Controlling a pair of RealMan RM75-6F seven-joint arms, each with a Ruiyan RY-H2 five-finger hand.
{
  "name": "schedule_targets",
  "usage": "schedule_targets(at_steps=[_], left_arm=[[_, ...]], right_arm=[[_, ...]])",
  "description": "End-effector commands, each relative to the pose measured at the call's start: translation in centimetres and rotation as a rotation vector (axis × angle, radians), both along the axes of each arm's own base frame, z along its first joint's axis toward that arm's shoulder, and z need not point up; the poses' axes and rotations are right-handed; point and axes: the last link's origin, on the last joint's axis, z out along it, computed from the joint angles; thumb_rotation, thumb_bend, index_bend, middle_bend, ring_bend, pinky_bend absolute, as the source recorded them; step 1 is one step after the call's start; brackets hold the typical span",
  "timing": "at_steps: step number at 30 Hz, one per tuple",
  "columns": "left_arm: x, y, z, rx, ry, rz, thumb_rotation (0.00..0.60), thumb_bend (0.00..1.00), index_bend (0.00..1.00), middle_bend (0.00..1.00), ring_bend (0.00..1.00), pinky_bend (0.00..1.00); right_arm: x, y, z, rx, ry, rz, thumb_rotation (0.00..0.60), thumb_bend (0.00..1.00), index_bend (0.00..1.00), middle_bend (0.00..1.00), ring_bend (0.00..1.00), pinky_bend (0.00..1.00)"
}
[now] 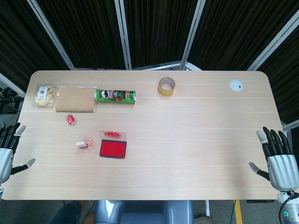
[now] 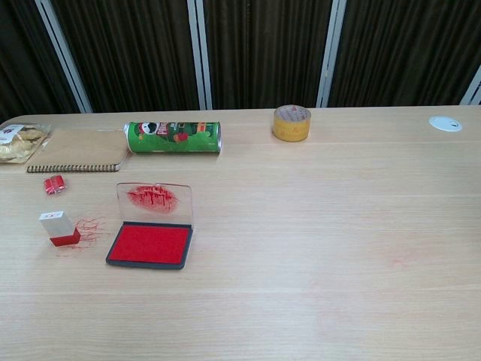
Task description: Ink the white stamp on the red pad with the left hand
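The white stamp (image 1: 83,144) (image 2: 58,227) stands upright on the table, its red base among red ink smears, just left of the red pad. The red pad (image 1: 113,149) (image 2: 150,244) lies open in a dark tray, with its clear lid (image 2: 154,203) raised behind it. My left hand (image 1: 8,148) hovers at the table's left edge, fingers spread, holding nothing, well left of the stamp. At the right edge my right hand (image 1: 276,157) is open too. The chest view shows neither hand.
A green chips can (image 1: 115,96) lies on its side beside a brown spiral notebook (image 1: 76,99). A snack bag (image 1: 45,94) sits at the far left. A small red object (image 1: 70,120), a tape roll (image 1: 167,86) and a white disc (image 1: 237,85) are also on the table.
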Motion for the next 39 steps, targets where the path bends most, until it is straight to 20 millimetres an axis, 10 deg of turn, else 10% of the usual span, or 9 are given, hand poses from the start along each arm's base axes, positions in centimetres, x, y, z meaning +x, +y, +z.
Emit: schedule_targets(at_steps=[1,6,11,14,27,39], left_arm=[[0.0,0.0,0.0,0.001,0.002,0.002,0.600,0.00,0.00,0.00,0.00,0.00],[0.0,0.1,0.0,-0.002,0.001,0.001,0.600,0.00,0.00,0.00,0.01,0.01],[0.1,0.8,-0.6,-0.003,-0.043,-0.027,0.600,0.00,0.00,0.00,0.65,0.63],[0.1,2.1,-2.0,-0.030,-0.078,-0.012,0.600,0.00,0.00,0.00,0.80,0.77],[3.9,8.5,-9.7,-0.190,-0.059,0.110,0.600,0.01,0.17,0.12,0.90,0.88],[3.5,9.6,-14.4,-0.260,-0.120,0.220,0.600,0.30,0.38,0.42,0.92,0.90]], right_arm=[[0.0,0.0,0.0,0.001,0.002,0.000,0.600,0.00,0.00,0.00,0.00,0.00],[0.0,0.0,-0.1,0.005,0.005,-0.003,0.600,0.00,0.00,0.00,0.00,0.00],[-0.1,0.0,-0.2,0.015,0.008,-0.015,0.600,0.00,0.00,0.00,0.00,0.00],[0.0,-0.1,-0.2,0.014,0.006,-0.019,0.600,0.00,0.00,0.00,0.00,0.00],[-0.9,-0.5,-0.1,0.036,0.013,-0.066,0.600,0.00,0.00,0.00,0.00,0.00],[-1.4,-0.6,0.0,0.040,0.007,-0.087,0.600,0.00,0.00,0.00,0.00,0.00]])
